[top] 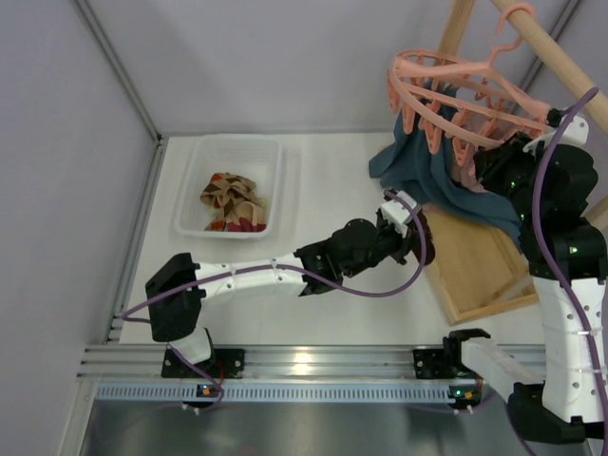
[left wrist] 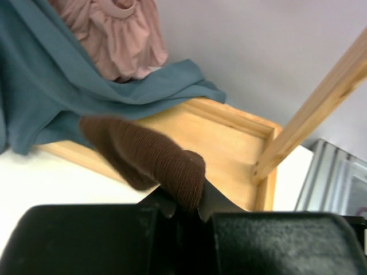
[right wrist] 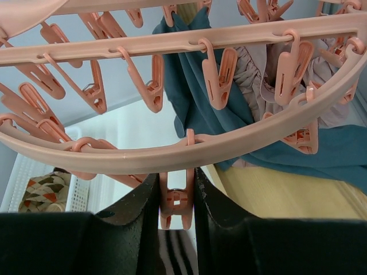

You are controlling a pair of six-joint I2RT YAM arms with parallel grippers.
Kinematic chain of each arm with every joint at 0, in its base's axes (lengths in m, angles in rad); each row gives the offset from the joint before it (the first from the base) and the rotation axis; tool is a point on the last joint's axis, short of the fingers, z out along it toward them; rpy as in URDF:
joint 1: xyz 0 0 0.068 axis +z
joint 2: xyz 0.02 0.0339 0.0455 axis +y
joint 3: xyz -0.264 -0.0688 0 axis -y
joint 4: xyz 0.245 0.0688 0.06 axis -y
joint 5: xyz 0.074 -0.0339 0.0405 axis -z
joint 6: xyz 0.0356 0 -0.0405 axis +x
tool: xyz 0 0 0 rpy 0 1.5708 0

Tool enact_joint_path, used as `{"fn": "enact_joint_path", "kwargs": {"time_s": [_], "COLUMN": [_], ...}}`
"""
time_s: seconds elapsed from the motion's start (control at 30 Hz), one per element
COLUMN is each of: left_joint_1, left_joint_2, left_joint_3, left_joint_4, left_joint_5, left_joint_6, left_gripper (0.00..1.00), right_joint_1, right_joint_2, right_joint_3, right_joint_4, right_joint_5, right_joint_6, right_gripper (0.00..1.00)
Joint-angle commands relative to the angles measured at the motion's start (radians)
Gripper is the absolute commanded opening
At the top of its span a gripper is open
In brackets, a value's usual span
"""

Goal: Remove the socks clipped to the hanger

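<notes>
Part of the job looks done. In the top view, the white basket [top: 237,140] at about ten o'clock on the table already holds a heap of patterned socks [top: 231,201], off the hanger [top: 446,63], which hangs at one o'clock from the wooden pole [top: 560,57].

Your left gripper [left wrist: 183,209] is clamped tight on a dark brown sock [left wrist: 143,152]. The sock sticks out towards ten o'clock in the wrist view and no clip is on it, so I judge it already freed. It sits mid-table, just beside the wooden base [left wrist: 223,143] and well apart from the basket, so it is not yet dropped in.

Your right gripper [right wrist: 176,179] is up under the hanger's outer ring [right wrist: 172,157]. Its fingers [right wrist: 137,200] press against both sides of one hanging clip [right wrist: 175,203] at six o'clock on the ring. Below that clip a striped bit of fabric [right wrist: 175,258] shows between the fingers. It is probably the brown sock in your left gripper, but too little shows to be sure.

The other clips in the right wrist view hang empty, apart from those that seem to hold the teal cloth [right wrist: 183,86] and the pale pink garment [right wrist: 255,74]. Neither of those is yours to take.

What is left, as I read it, is to bin the brown sock. I cannot see the far side of the hanger well enough to rule out more.
</notes>
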Motion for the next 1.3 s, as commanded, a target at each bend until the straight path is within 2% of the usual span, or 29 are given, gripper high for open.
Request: {"fn": "enact_joint_path", "kwargs": {"time_s": [0.0,0.1,0.2,0.37,0.5,0.53,0.6,0.63,0.73,1.03,1.2,1.23,1.27], "left_joint_1": [-0.001,0.015,0.087,0.349,0.531,0.611,0.703,0.795,0.925,1.084,1.089,1.089,1.089], "left_joint_2": [-0.029,-0.043,-0.069,-0.169,-0.245,-0.255,-0.264,-0.261,-0.221,0.026,0.069,0.067,0.064], "left_joint_3": [0.009,0.026,0.046,-0.012,-0.057,-0.063,-0.065,-0.066,-0.050,0.073,0.066,0.058,0.056], "left_joint_4": [-0.037,-0.101,-0.230,-0.397,-0.468,-0.480,-0.509,-0.512,-0.512,-0.519,-0.519,-0.519,-0.519], "left_joint_5": [-0.072,-0.117,-0.090,-0.002,-0.114,-0.122,-0.062,-0.030,0.058,0.237,0.237,0.240,0.239], "left_joint_6": [0.023,0.014,-0.065,-0.189,-0.173,-0.175,-0.199,-0.210,-0.221,-0.302,-0.325,-0.331,-0.336], "left_gripper": [0.00,0.00,0.00,0.00,0.00,0.00,0.00,0.00,0.00,0.00,0.00,0.05,0.14], "right_joint_1": [-0.008,-0.008,-0.009,-0.008,-0.009,-0.008,-0.008,-0.009,-0.008,-0.008,-0.008,-0.009,-0.008], "right_joint_2": [-0.017,-0.022,-0.029,-0.043,-0.052,-0.054,-0.063,-0.066,-0.066,-0.052,-0.055,-0.054,-0.054], "right_joint_3": [-0.014,-0.026,-0.039,-0.065,-0.086,-0.089,-0.098,-0.100,-0.102,-0.114,-0.129,-0.132,-0.132], "right_joint_4": [0.054,0.057,0.058,0.061,0.065,0.066,0.069,0.071,0.074,0.078,0.080,0.080,0.080], "right_joint_5": [0.003,-0.004,-0.010,-0.018,-0.026,-0.030,-0.036,-0.039,-0.047,-0.067,-0.067,-0.073,-0.076], "right_joint_6": [0.000,0.001,0.000,-0.005,-0.011,-0.011,-0.011,-0.013,-0.011,-0.023,-0.028,-0.028,-0.028], "right_gripper": [0.00,0.00,0.00,0.00,0.00,0.00,0.00,0.00,0.00,0.05,0.14,0.16,0.20]}}
